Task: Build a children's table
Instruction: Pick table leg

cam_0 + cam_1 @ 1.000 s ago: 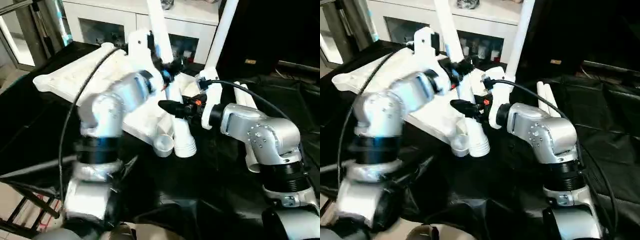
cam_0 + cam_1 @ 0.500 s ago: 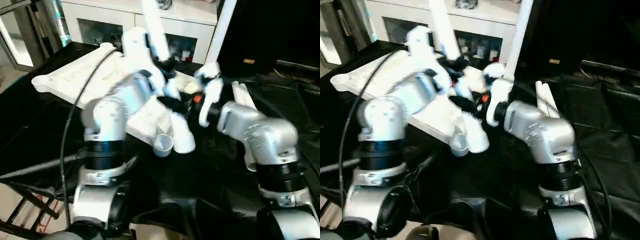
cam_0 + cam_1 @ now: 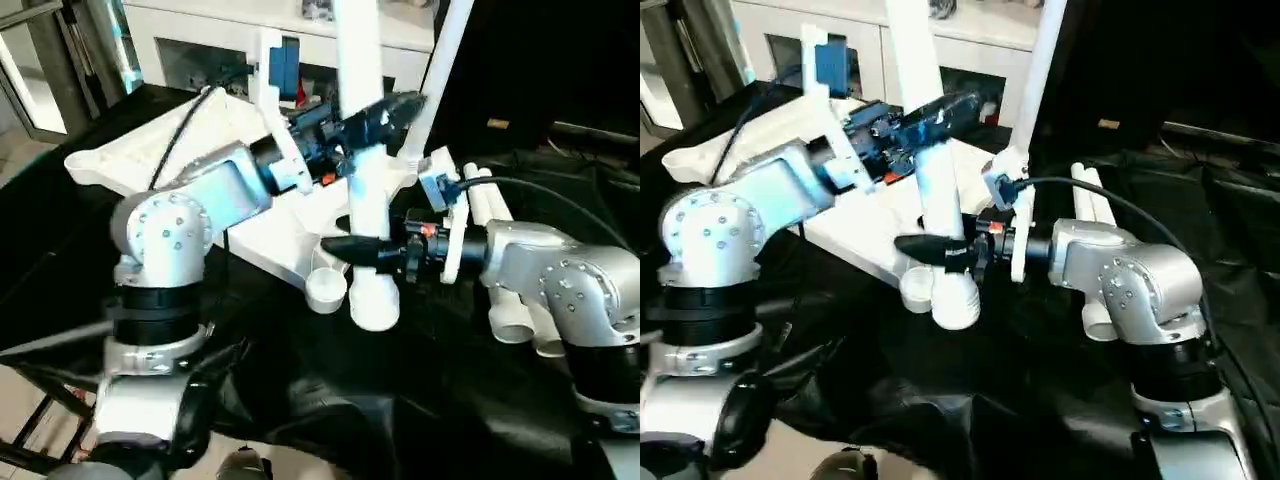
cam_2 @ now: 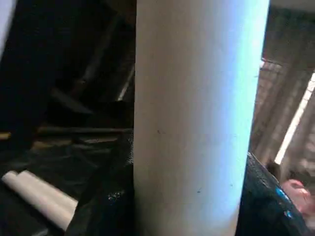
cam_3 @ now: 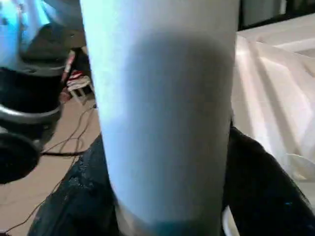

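While both grippers clamp the upright leg (image 3: 366, 200), the left gripper (image 3: 385, 118) high on it and the right gripper (image 3: 345, 246) low, I judge its long axis near vertical, foot just beside the white tabletop's (image 3: 190, 150) near corner socket (image 3: 325, 290).

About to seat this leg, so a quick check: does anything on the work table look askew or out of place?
Yes. The tabletop lies underside up at a slant. The leg gripped by both the left pincer and the right pincer stands beside the empty corner socket, not in it. Spare legs lie loose behind the right arm.
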`<state>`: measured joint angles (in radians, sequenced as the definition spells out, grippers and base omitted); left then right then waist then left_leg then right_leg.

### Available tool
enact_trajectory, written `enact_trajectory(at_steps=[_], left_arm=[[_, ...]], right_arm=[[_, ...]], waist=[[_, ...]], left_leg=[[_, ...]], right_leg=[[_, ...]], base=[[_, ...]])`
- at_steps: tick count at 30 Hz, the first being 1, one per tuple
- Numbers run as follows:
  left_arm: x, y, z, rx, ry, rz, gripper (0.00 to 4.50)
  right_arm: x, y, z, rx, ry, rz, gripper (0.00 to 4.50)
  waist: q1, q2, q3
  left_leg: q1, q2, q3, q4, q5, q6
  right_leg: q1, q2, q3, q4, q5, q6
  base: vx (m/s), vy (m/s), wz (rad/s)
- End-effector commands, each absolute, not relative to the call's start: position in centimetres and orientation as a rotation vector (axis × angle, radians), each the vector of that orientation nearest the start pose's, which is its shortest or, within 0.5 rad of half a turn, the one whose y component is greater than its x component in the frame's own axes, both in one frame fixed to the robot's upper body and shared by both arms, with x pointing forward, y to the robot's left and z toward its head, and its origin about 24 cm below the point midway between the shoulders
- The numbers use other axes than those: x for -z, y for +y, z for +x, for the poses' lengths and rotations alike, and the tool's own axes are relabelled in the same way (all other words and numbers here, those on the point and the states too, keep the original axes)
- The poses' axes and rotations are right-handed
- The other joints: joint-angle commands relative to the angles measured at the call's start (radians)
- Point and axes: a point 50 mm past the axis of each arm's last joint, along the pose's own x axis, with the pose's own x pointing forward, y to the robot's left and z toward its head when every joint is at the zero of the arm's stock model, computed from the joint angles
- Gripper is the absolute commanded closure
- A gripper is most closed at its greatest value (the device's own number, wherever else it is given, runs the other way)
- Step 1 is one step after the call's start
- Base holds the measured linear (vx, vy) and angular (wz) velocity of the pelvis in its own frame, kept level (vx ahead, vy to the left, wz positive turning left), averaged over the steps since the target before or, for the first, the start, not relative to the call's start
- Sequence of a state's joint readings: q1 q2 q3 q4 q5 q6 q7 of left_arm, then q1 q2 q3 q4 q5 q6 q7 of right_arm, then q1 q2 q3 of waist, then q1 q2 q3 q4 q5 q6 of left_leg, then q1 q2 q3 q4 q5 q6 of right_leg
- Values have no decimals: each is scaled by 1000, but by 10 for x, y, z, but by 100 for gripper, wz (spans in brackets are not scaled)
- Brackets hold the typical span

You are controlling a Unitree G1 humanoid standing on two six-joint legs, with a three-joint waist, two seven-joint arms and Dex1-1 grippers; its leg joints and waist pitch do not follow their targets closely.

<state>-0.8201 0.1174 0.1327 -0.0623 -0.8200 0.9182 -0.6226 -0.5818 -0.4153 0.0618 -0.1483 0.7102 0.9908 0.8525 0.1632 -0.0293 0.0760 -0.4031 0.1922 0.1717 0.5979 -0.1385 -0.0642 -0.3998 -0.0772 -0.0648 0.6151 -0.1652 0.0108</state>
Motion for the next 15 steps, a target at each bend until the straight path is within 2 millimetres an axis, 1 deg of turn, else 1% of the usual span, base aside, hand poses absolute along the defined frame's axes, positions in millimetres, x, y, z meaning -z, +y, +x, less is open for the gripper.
enact_trajectory(at_steps=[1, 2, 7, 8, 9, 10, 11, 12, 13, 14, 15], left_arm=[[-248, 61, 296, 1394, -99, -457, 273], [-248, 60, 296, 1396, -99, -457, 273], [-246, 61, 299, 1381, -90, -464, 273], [-245, 62, 301, 1371, -84, -464, 238], [-243, 62, 306, 1324, -59, -475, 217], [-241, 62, 312, 1276, -46, -475, 217], [-240, 62, 315, 1237, -40, -467, 201], [-238, 62, 321, 1173, -28, -452, 201], [-236, 62, 324, 1138, -16, -446, 194], [-236, 62, 324, 1138, -16, -446, 175], [-226, 63, 337, 961, 67, -413, 168]], right_arm=[[-161, -116, 290, -1226, 350, 200, 206], [-161, -116, 290, -1226, 351, 201, 230], [-161, -115, 291, -1213, 340, 206, 252], [-161, -115, 291, -1206, 334, 208, 252], [-162, -114, 293, -1192, 324, 209, 253], [-163, -113, 294, -1179, 314, 213, 253], [-163, -112, 295, -1169, 307, 216, 255], [-164, -111, 297, -1150, 293, 220, 255], [-165, -110, 298, -1134, 283, 226, 255], [-165, -110, 298, -1134, 283, 226, 256], [-167, -107, 302, -1084, 256, 234, 258]], waist=[[-4, -2, -85], [-4, -1, -84], [-3, -4, -85], [-4, -4, -85], [-4, -4, -86], [-4, -4, -85], [-4, -5, -85], [-4, -3, -87], [-5, -3, -86], [-4, -6, -88], [-4, -5, -88]], left_leg=[[35, 31, -12, -70, -300, -61], [37, 31, -12, -71, -304, -63], [34, 31, -13, -71, -309, -67], [33, 30, -13, -71, -306, -66], [33, 29, -13, -70, -301, -67], [34, 29, -13, -70, -302, -67], [34, 29, -12, -70, -302, -68], [35, 30, -14, -71, -302, -72], [36, 31, -14, -72, -307, -74], [36, 30, -14, -71, -309, -75], [33, 31, -15, -73, -303, -78]], right_leg=[[34, -67, 36, -89, -415, -84], [32, -67, 36, -89, -418, -85], [33, -68, 35, -90, -431, -77], [33, -68, 35, -91, -432, -77], [32, -67, 35, -90, -429, -76], [31, -67, 35, -91, -428, -76], [31, -67, 35, -92, -431, -75], [31, -67, 35, -91, -423, -75], [29, -66, 35, -90, -422, -74], [31, -67, 34, -89, -422, -70], [34, -68, 34, -88, -414, -66]], base=[[0, 0, 0], [0, 0, 0], [0, 0, 0], [0, 0, 0], [0, 0, 0], [0, 0, 0], [0, 0, 0], [0, 0, 0], [0, 0, 0], [0, 0, 0], [0, 0, 0]])
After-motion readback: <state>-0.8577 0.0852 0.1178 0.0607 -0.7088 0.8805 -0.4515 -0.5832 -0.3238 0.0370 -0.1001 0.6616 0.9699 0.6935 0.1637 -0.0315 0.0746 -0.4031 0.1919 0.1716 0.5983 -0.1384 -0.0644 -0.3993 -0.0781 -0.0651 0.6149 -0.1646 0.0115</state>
